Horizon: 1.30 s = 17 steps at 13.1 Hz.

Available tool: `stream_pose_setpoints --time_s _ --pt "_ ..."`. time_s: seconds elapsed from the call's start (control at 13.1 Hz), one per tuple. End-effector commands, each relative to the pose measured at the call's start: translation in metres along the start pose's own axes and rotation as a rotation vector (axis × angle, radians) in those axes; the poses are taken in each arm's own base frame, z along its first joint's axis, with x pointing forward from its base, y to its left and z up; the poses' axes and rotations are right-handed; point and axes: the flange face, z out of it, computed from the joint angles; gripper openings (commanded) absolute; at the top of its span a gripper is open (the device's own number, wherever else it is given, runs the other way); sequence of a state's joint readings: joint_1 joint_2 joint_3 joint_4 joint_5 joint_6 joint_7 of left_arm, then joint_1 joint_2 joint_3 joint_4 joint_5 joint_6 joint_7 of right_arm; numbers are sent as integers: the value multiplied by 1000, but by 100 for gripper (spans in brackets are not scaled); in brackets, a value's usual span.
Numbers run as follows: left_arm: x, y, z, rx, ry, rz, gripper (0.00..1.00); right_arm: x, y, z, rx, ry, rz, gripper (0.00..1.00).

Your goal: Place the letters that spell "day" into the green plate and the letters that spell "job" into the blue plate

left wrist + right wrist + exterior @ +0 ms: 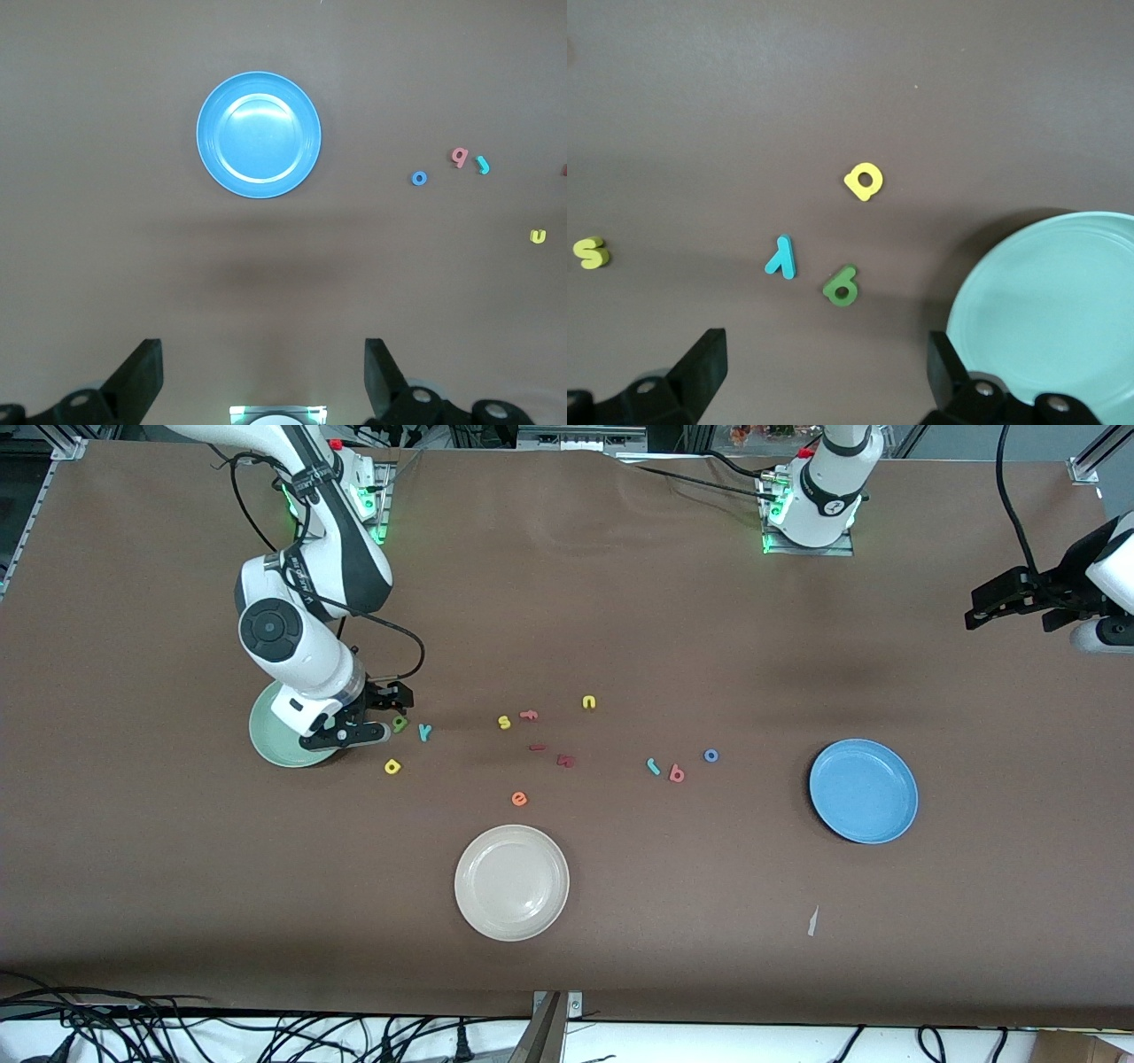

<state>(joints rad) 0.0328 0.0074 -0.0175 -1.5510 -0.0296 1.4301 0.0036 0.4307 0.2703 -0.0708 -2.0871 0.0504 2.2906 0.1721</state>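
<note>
My right gripper [381, 714] hangs open and empty low over the table, between the green plate [276, 737] and the green "d" [400, 724]. Teal "y" [424, 732] lies beside the "d", and yellow "a" [392, 766] lies nearer the front camera. The right wrist view shows "a" [841, 286], "y" [781, 257], "d" [864, 181] and the green plate's rim [983, 292]. Teal "j" [653, 766], salmon "b" [677, 773] and blue "o" [710, 755] lie between the table's middle and the blue plate [863, 790]. My left gripper [1015, 615] waits open, raised at its end of the table.
A cream-white plate [512, 882] sits near the front camera. Loose letters lie mid-table: yellow "s" [504, 722], yellow "n" [589, 702], orange "e" [519, 799], an orange-red letter [529, 714] and two dark red ones [565, 760]. A paper scrap [812, 921] lies nearer the front camera than the blue plate.
</note>
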Motion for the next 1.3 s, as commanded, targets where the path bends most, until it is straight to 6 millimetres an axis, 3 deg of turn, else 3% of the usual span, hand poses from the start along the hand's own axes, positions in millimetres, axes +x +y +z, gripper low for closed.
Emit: stream_pose_setpoints --time_s 0.0,0.31,0.76,0.99,1.22 --pt "-4 0 -2 -12 12 -10 100 -12 -10 20 17 28 -1 100" --pt "-4 1 -2 -12 12 -8 100 -15 -29 56 41 12 3 100" --pt "-4 0 -2 -12 12 -10 100 -17 -42 89 45 -11 -11 97" --pt "-4 0 -2 -12 12 -10 100 -16 -48 101 46 -7 -37 88" --pt "-4 1 -3 -12 13 -8 100 -14 -49 113 43 -21 -77 70"
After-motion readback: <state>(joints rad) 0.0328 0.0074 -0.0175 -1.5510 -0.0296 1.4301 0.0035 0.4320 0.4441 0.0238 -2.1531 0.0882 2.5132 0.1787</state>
